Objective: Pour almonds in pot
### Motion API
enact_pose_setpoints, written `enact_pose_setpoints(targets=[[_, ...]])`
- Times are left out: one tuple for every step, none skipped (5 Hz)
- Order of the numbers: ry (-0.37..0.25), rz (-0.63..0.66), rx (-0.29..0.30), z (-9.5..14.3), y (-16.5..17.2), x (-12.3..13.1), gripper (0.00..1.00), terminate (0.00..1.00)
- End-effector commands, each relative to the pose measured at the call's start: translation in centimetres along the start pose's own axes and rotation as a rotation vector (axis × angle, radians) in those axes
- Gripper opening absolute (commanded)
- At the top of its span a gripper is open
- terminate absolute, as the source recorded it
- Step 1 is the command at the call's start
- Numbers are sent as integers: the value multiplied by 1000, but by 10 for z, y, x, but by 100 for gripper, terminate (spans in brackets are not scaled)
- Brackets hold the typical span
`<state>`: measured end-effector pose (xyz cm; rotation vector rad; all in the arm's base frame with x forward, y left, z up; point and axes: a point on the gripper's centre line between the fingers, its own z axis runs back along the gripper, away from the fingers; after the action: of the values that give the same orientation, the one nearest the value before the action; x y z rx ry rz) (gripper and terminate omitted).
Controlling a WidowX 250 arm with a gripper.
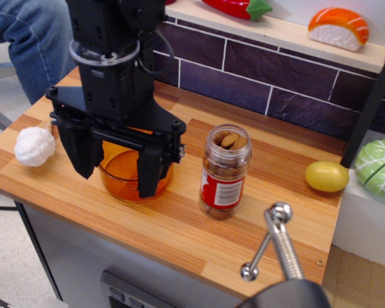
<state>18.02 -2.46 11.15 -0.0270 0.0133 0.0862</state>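
The almonds (229,140) are small brown nuts in a clear plastic jar (224,173) with a red and white label, standing upright and open-topped on the wooden counter. The orange translucent pot (123,172) sits to the jar's left, partly hidden by my gripper. My black gripper (117,165) hangs over the pot with its two fingers spread wide, one finger (85,153) at the pot's left and the other (151,172) in front of its right side. It holds nothing. The jar stands apart to its right.
A white cauliflower-like ball (34,146) lies at the counter's left end. A yellow lemon (326,176) lies at the right end, beside a green cabbage (377,167) on a white block. A metal faucet (277,247) rises at the front right. A brick wall and shelf stand behind.
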Motion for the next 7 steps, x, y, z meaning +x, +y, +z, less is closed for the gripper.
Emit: enact_pose_setpoints(targets=[[0, 0, 0, 0, 0, 0, 100, 0], [18, -78, 54, 7, -13, 15, 100, 0], [32, -260, 195, 14, -26, 26, 100, 0], [58, -511, 331, 17, -43, 29, 100, 0], [132, -772, 430, 17, -61, 34, 100, 0], [208, -976, 515, 18, -80, 43, 100, 0], [231, -1131, 587, 17, -95, 46, 100, 0]])
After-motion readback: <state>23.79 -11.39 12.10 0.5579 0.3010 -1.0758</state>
